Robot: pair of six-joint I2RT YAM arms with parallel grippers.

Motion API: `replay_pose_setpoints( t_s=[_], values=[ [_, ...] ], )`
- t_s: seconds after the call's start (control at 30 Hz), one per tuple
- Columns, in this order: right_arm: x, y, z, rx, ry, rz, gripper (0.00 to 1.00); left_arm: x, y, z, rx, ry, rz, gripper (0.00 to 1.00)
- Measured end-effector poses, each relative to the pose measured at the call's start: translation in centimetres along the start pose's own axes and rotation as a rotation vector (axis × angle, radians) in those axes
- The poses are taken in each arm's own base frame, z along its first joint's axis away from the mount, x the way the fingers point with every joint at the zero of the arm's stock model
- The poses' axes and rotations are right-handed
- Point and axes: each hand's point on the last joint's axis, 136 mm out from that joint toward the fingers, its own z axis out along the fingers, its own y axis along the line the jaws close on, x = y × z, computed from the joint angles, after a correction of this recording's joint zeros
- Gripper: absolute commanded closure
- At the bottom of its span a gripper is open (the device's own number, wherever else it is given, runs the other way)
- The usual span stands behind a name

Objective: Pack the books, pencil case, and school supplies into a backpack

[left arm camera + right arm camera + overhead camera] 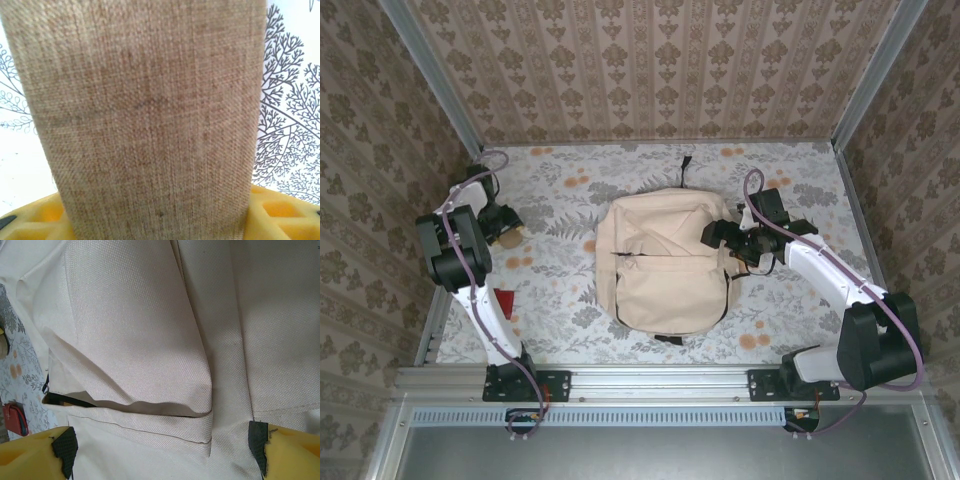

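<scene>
1. Table (790, 180), floral cover: it carries all you have below.
2. Backpack (660, 260), beige-cream: it lies flat at the table's middle, black top loop toward the far edge. On your right wrist camera, a fold of its fabric (150, 340) overhangs a narrow dark slit at its left.
3. Right gripper (725, 240): you find it at the backpack's right edge. Its jaws are spread wide, with the yellow fingers (30, 455) set apart over the fabric and gripping nothing.
4. Left gripper (500, 222): it is near the table's left edge, toward the far-left corner and well apart from the backpack. You cannot tell whether its jaws clamp the pencil case.
5. Pencil case (150, 125), tan woven cloth: it sits between the left gripper's yellow fingers (282, 210).
6. Red item (505, 301): small, at the left edge beside your left arm.
</scene>
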Motion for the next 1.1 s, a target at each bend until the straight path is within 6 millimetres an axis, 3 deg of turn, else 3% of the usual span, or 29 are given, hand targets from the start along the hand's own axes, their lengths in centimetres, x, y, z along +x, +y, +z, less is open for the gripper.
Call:
replay_pose_setpoints(
  t_s=[0.23,0.33,0.43,0.6,0.7,0.97,1.1],
  values=[
    [0.0,0.1,-0.1,-0.003,-0.003,-0.001,0.08,1.3,-0.9,-1.0,0.012,-0.002,0.023,0.53],
    [0.0,0.1,-0.1,-0.003,-0.004,0.001,0.08,3.1,-2.8,-2.8,0.040,-0.022,0.075,0.54],
    [0.0,0.2,-0.1,-0.011,-0.002,0.010,0.08,5.8,-6.2,-5.8,0.093,-0.062,0.172,0.54],
    [0.3,1.0,-0.2,-0.052,0.020,0.014,0.08,11.7,-14.1,-11.2,0.230,-0.153,0.419,0.55],
    [0.3,1.9,-0.4,-0.090,0.033,0.009,0.08,15.7,-18.1,-13.4,0.317,-0.174,0.558,0.56],
    [-1.0,5.7,-1.4,-0.252,0.025,-0.018,0.10,26.8,-24.9,-15.9,0.500,-0.142,0.914,0.57],
    [-1.6,7.3,-2.0,-0.318,0.015,-0.036,0.12,30.4,-26.7,-16.8,0.589,-0.134,1.043,0.58]
  ],
)
